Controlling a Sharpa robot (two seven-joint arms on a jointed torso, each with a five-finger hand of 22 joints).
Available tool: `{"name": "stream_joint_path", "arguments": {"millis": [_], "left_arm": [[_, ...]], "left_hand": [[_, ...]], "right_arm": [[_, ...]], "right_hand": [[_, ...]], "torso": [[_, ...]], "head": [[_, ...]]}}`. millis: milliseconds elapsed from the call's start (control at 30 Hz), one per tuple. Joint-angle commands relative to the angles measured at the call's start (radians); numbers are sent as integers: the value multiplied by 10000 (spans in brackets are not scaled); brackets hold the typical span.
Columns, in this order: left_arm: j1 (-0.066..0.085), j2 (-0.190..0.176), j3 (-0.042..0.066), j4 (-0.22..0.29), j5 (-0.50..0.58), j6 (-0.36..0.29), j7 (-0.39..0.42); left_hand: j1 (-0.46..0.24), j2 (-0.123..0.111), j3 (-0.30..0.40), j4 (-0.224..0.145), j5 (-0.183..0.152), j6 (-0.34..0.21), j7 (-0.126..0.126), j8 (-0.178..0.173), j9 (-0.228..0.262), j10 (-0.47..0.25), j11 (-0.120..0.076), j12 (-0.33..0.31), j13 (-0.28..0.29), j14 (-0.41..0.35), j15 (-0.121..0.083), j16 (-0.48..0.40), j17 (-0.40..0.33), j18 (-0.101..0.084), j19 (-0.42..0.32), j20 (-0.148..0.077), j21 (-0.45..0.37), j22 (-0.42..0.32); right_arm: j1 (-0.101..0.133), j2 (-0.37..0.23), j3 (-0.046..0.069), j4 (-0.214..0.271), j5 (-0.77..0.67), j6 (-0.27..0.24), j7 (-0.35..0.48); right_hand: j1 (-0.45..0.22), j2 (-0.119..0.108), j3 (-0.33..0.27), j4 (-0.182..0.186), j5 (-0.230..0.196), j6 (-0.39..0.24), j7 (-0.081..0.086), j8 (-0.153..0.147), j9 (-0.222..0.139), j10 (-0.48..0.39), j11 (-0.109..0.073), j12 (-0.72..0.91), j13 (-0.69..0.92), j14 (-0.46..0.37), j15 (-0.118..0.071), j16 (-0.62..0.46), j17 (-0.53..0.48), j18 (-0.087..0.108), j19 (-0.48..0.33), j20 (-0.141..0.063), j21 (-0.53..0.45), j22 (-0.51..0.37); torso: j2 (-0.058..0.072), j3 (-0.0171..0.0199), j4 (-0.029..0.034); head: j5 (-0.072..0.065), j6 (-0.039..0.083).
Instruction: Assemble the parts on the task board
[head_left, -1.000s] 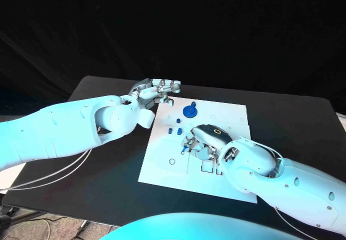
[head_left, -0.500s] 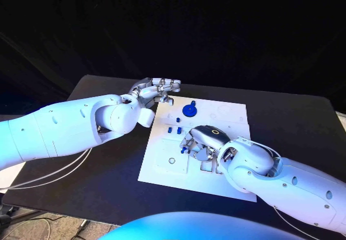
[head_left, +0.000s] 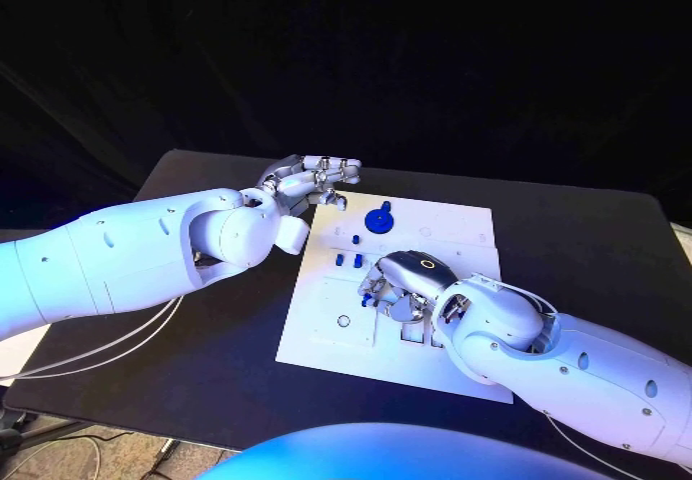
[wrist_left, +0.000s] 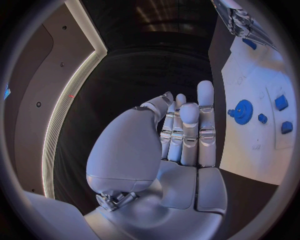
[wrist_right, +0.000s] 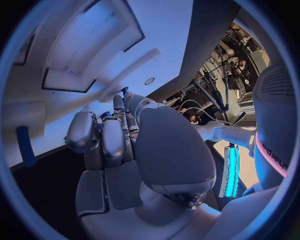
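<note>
White task board (head_left: 454, 225) mid-table, bare black table all round; right hand (head_left: 408, 287) curled over the board's centre, pinching a small blue part (head_left: 372, 294); left hand (head_left: 309, 181) at the far left corner, fingers together, holding nothing; blue gear (head_left: 379, 221) near the far edge

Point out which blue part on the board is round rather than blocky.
The blue gear-like disc near the board's far edge, close to the left hand. The other blue parts are small blocks nearer the right hand.

right hand (head_left: 404, 285) covering parts beneath, its grasp hidden
</note>
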Motion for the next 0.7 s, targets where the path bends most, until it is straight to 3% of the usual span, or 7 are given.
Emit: {"name": "stream_joint_path", "arguments": {"millis": [33,433,600,700], "left_arm": [[0,9,6,18,39,176,64],[0,12,6,-11,39,302,68],[0,16,6,-35,39,389,63],[0,20,6,-45,39,458,57]], "left_hand": [[-96,6,-34,1,48,-32,19,15,-10,-71,19,34,15,-62,16,-54,-9,173,-37,53,-64,-10],[-79,19,-38,-15,53,-38,17,21,-8,-89,18,61,24,-77,13,-61,-40,176,-38,54,-76,-18],[-82,15,-44,-16,51,-39,17,22,-8,-92,19,66,25,-83,14,-65,-51,176,-39,55,-78,-20],[-83,13,-46,-17,51,-39,17,22,-8,-93,19,68,26,-85,14,-67,-55,176,-39,55,-79,-21]], "right_arm": [[-49,15,-74,-32,-285,438,-252],[-48,51,-183,-10,-335,643,-376],[-48,39,-205,-27,-301,293,-424],[-48,24,-213,-21,-304,-121,-513]], "right_hand": [[-114,19,37,-35,60,21,66,41,16,-16,76,7,15,344,90,47,3,-109,-1,52,41,-3],[-400,-69,7,-68,98,-87,86,15,0,-122,105,-15,6,322,118,36,-50,-97,-46,81,15,-43],[-748,-335,-8,-85,173,-954,345,-18,-219,-1109,354,-33,-21,57,331,-643,-935,98,-686,222,-626,-994],[-937,-507,-236,-190,143,-2038,500,-3,-285,-2013,535,53,15,-319,464,-1797,-2336,362,-1469,380,-1600,-2283]], "torso": [[13,3,-9],[8,6,-10],[12,8,-9],[5,9,-14]], "head": [[14,1],[-17,-31],[-29,-27],[-49,-1]]}}
